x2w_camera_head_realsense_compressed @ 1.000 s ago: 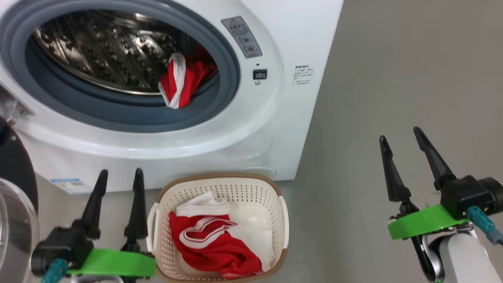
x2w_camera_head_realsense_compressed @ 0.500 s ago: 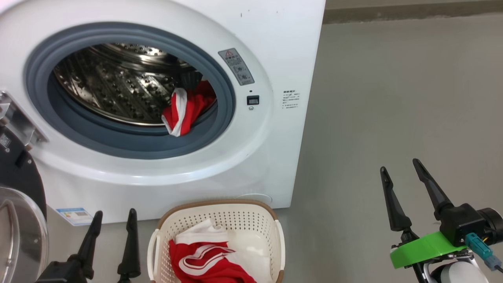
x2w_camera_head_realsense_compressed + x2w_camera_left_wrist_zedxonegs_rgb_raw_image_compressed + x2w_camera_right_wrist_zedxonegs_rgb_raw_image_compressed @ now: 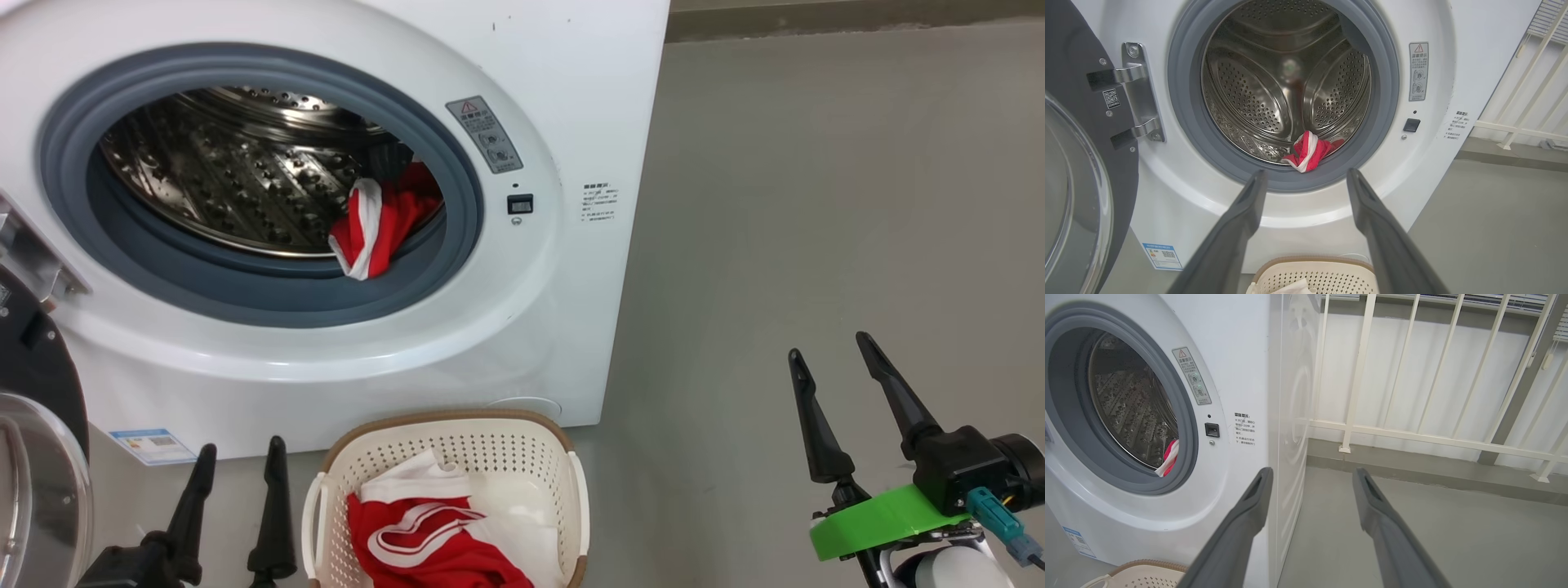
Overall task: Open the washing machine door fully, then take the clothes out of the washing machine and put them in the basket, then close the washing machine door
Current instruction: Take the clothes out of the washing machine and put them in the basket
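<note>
A red garment [image 3: 371, 229] sags at five o'clock on the drum lip [image 3: 245, 243]; the left gripper [image 3: 242, 445], fingers apart, should enter low and pinch the bunch. The right gripper [image 3: 829, 345] has its fingers apart too.

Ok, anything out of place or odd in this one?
One red garment hangs over the drum's lip onto the grey rubber ring of the washing machine, half in, half out. Otherwise nothing stands out: the basket stands upright, clothes inside it, nothing spilled.
</note>
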